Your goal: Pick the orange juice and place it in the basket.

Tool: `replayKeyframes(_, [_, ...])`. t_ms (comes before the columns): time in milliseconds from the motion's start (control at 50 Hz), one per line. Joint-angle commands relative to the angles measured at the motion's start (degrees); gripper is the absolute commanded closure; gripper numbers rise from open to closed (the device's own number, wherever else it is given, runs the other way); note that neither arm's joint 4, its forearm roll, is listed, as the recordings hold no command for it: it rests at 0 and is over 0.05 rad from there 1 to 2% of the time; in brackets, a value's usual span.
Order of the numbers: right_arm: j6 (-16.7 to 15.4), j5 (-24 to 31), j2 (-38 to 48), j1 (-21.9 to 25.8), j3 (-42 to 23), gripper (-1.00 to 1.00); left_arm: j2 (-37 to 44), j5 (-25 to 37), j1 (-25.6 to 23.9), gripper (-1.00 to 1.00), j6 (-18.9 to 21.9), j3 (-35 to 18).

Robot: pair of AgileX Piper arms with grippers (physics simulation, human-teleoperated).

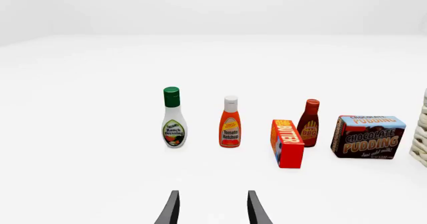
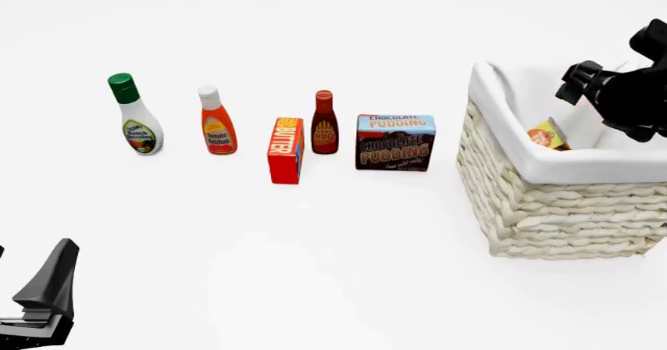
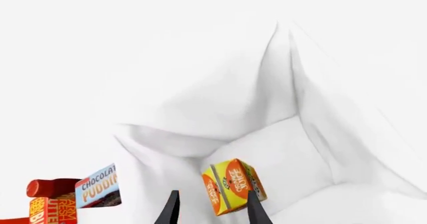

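Note:
The orange juice (image 2: 547,133), an orange and yellow carton, lies tilted inside the basket (image 2: 542,209), a large cream wicker basket with a white cloth lining. In the right wrist view the carton (image 3: 230,184) rests on the lining (image 3: 280,144), just beyond the fingertips. My right gripper (image 3: 212,209) is open and empty, and hovers over the basket's far right side (image 2: 576,84), apart from the carton. My left gripper (image 1: 212,209) is open and empty, low at the table's near left (image 2: 47,287).
A row of groceries stands left of the basket: a ranch dressing bottle (image 2: 136,116), a ketchup bottle (image 2: 217,122), a red butter box (image 2: 286,150), a BBQ sauce bottle (image 2: 324,123) and a chocolate pudding box (image 2: 395,142).

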Motion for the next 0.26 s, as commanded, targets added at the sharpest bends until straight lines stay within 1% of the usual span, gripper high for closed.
replayKeyframes(20, [-0.8,-0.6,-0.7,-0.3,0.0,-1.00,0.0,0.0,0.0,-1.00,0.0,0.0])
replayKeyframes(100, [-2.0,-0.4,-0.8,-0.3,-0.5,-1.00,0.0,0.0,0.0,-1.00,0.0,0.0])
replayKeyframes(140, [-1.8,-0.5,-0.8,-0.4,-0.4,-1.00,0.0,0.0,0.0,-1.00,0.0,0.0])
replayKeyframes(180, [-2.7,-0.4,-0.8,-0.3,-0.7,-1.00,0.0,0.0,0.0,-1.00,0.0,0.0])
replayKeyframes(260, [-3.1,-0.7,-1.2,0.0,-0.7,-1.00,0.0,0.0,0.0,-1.00,0.0,0.0])
